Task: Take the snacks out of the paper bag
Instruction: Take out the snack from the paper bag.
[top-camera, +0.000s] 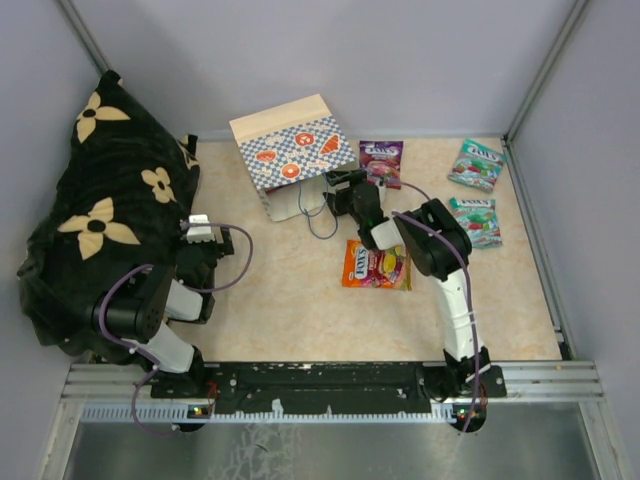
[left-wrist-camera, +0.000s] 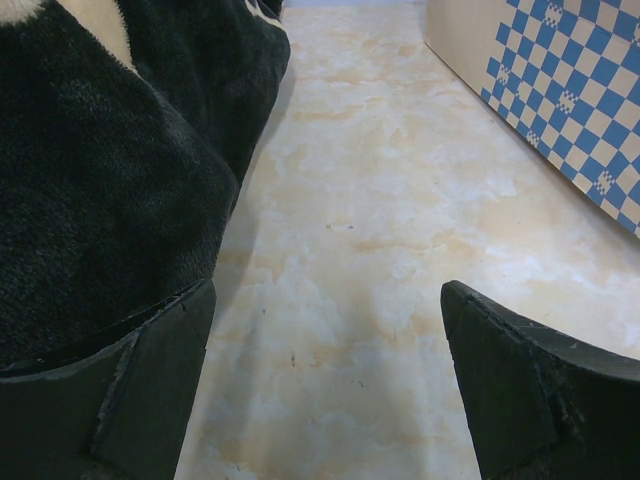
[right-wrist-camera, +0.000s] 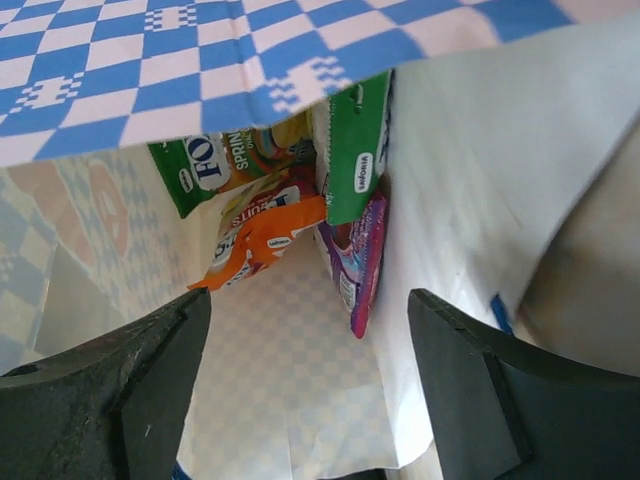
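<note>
Snacks (right-wrist-camera: 260, 240) are split between inside and outside. Four are out on the desk (top-camera: 300, 320): a purple pouch (top-camera: 381, 160) just beside the bag, an orange pouch (top-camera: 377, 265) nearer the arms, and two teal pouches (top-camera: 476, 165) toward the right edge. The paper bag (top-camera: 295, 155) lies on its side at the back middle, mouth facing the near side, blue cord handles (top-camera: 318, 215) trailing out. The right wrist view looks straight in: green, orange and purple pouches are bunched at the far end, overlapping. The right jaws are spread wide at the mouth with nothing between them. The left jaws are also spread and empty, low over bare desk beside the black flowered cloth (top-camera: 100, 210), well apart from the bag. Risks: nothing pins the bag, so a push inward would likely slide it back rather than reach the pile. The sagging upper wall or the cords could catch a finger and get dragged along. The pouches overlap, so a pinch may take two at once or only a glossy edge, and that would probably slip free on the way out.
</note>
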